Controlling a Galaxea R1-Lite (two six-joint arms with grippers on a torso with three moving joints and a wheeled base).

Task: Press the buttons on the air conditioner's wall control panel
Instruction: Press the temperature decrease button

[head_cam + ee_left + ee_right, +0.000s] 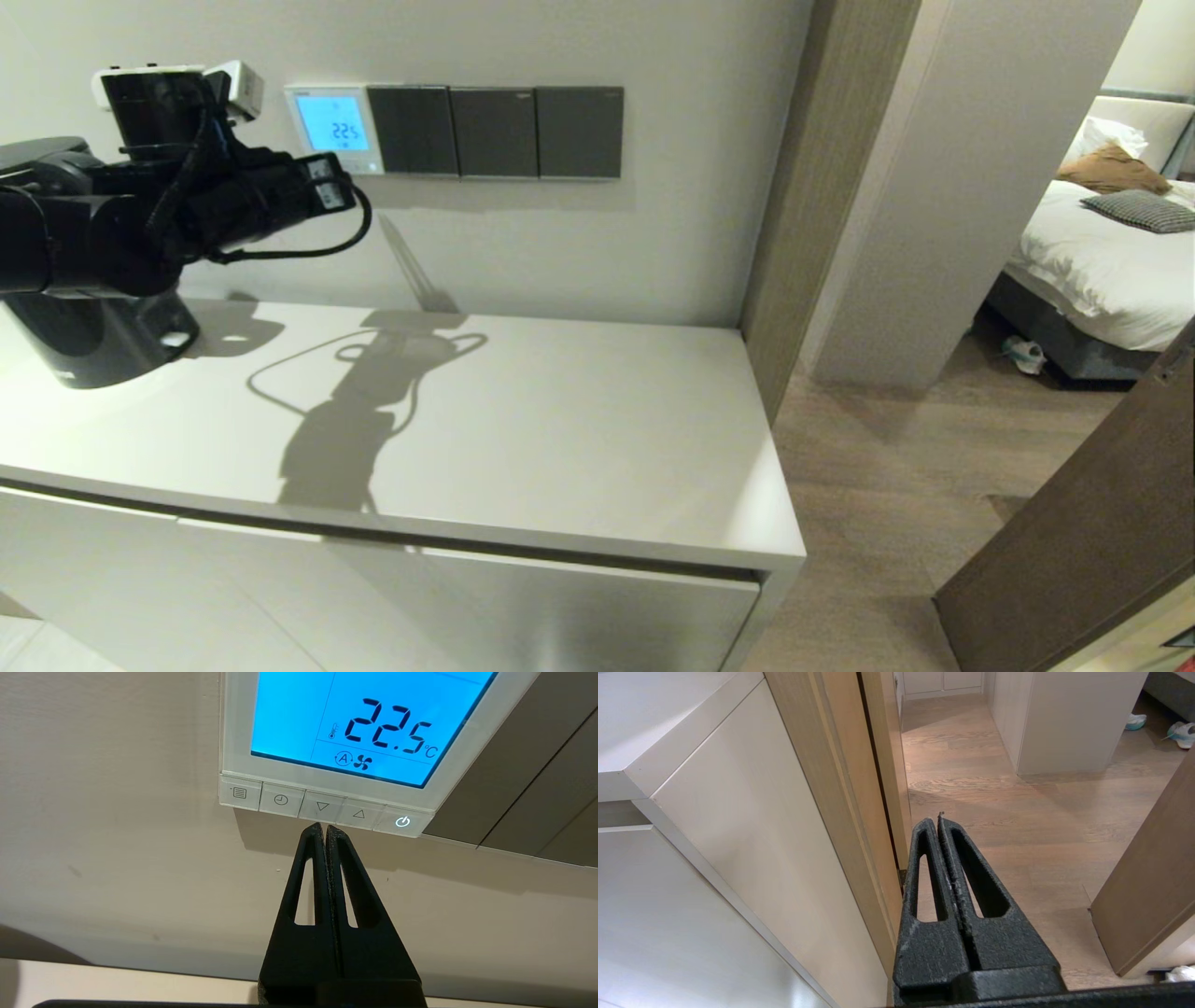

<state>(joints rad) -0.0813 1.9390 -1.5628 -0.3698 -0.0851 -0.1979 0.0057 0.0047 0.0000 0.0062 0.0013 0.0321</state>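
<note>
The panel (334,128) is fixed to the wall above the tabletop (579,411), at the left end of a row of three dark switches (495,132). Its blue screen (369,723) reads 22.5 °C, with a fan symbol beneath the digits. Along the panel's lower edge runs a row of five buttons: menu (239,793), clock (281,800), down arrow (322,807), up arrow (358,814) and a lit power button (402,822).

The left gripper (325,827) is raised in front of the wall just below the panel, its jaws pressed together into a single point. In the left wrist view the tip sits just under the button row, about at the seam between the down arrow and the up arrow; whether it touches the panel cannot be told. In the head view the left arm (140,215) reaches in from the panel's left, and its shadow falls across the tabletop.

The right gripper (940,820) hangs low, well away from the panel, beside the cabinet (752,826) and over the wooden floor (1017,826), jaws pressed together and empty.
</note>
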